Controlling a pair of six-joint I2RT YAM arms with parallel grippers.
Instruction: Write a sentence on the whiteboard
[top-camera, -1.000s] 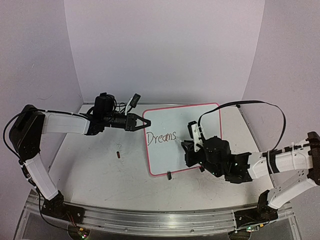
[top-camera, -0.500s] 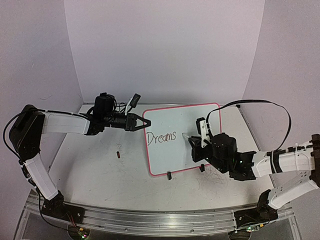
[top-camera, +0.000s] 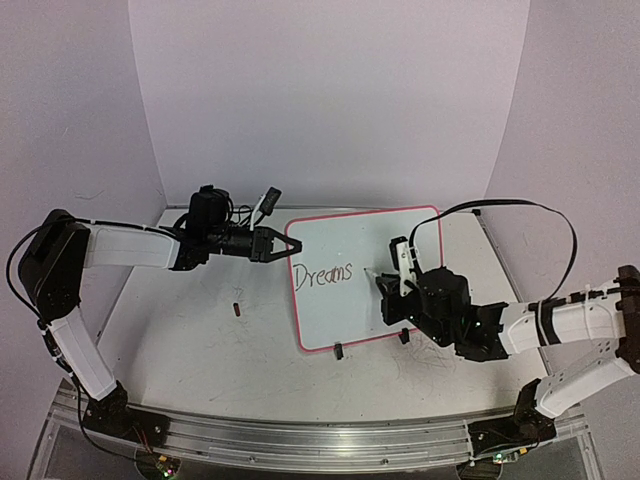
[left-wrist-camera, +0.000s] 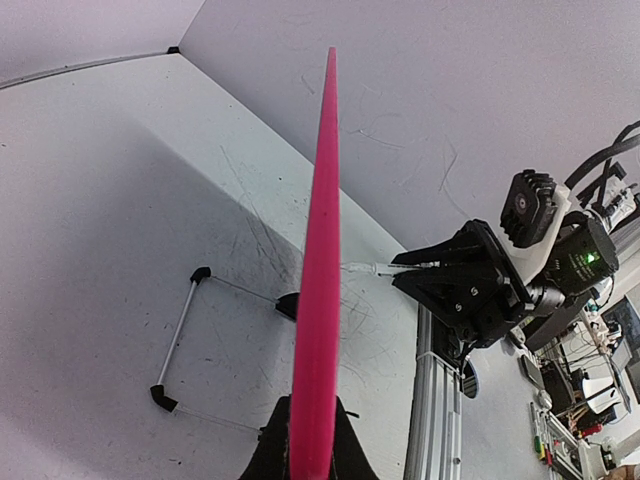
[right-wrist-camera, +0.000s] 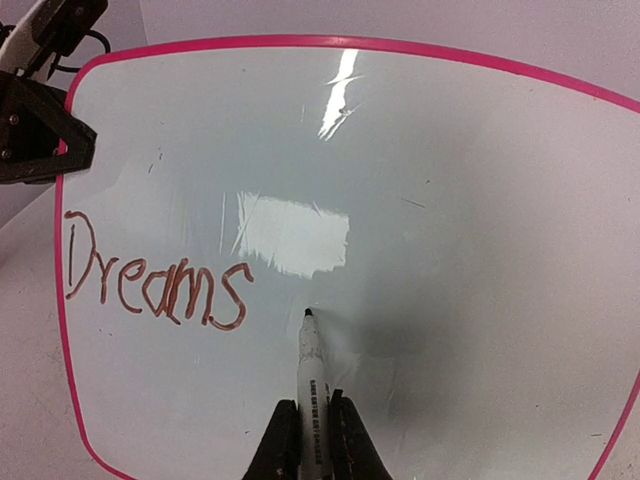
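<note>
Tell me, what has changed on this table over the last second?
The right arm's fingers, shut on the white marker pen, shifted slightly right and away, bringing its tip just past the reddish word "Dreams". No new letters. The left arm's fingers keep gripping the pink-rimmed white whiteboard.

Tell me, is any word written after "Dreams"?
No, the sentence on the whiteboard ends at "Dreams"; the marker tip sits just right of it.

Light: bright, even, from overhead; faint violet cast in top view.
Glare: 2 white patches on whiteboard (right-wrist-camera: 480, 200), right wrist cam: streak near top, rectangle at centre-left.
Shadows: soft grey smear right of marker (right-wrist-camera: 312, 385) tip; soft grey on table (left-wrist-camera: 100, 200) beside board edge.
Distortion: wide-angle bend at edges of wrist views.
</note>
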